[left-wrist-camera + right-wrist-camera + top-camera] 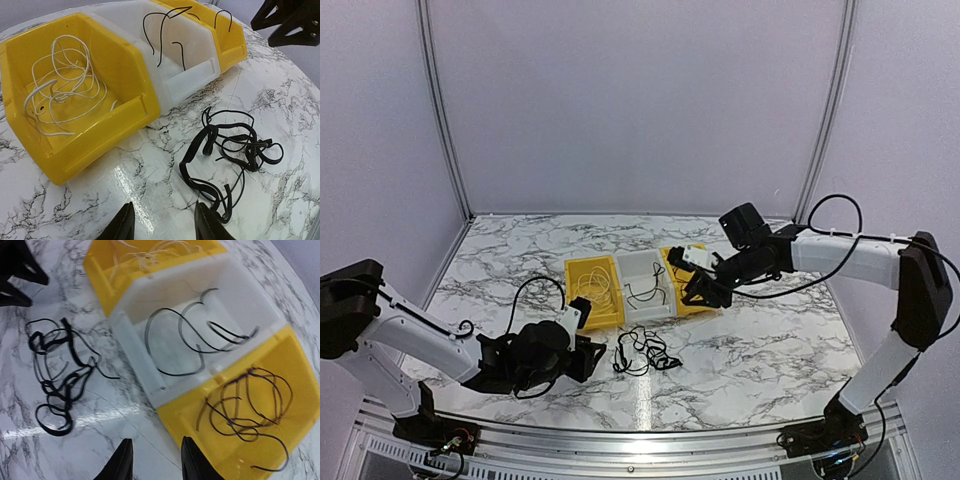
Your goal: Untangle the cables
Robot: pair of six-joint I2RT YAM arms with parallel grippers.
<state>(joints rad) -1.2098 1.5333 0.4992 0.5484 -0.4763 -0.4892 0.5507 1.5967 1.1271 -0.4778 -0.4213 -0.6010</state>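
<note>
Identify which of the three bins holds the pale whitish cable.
The yellow bin at the row's left end in the top view, with the pale cable inside. The white bin and other yellow bin hold only dark cables.

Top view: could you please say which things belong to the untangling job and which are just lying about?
Job: black cable tangle; whitish cable; black cables; dark cables.
Lying about: left yellow bin; white bin; right yellow bin; marble table.

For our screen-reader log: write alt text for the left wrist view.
A tangled heap of black cables lies on the marble table beyond the open left gripper. Behind, a yellow bin holds a white cable beside a white bin.
</note>
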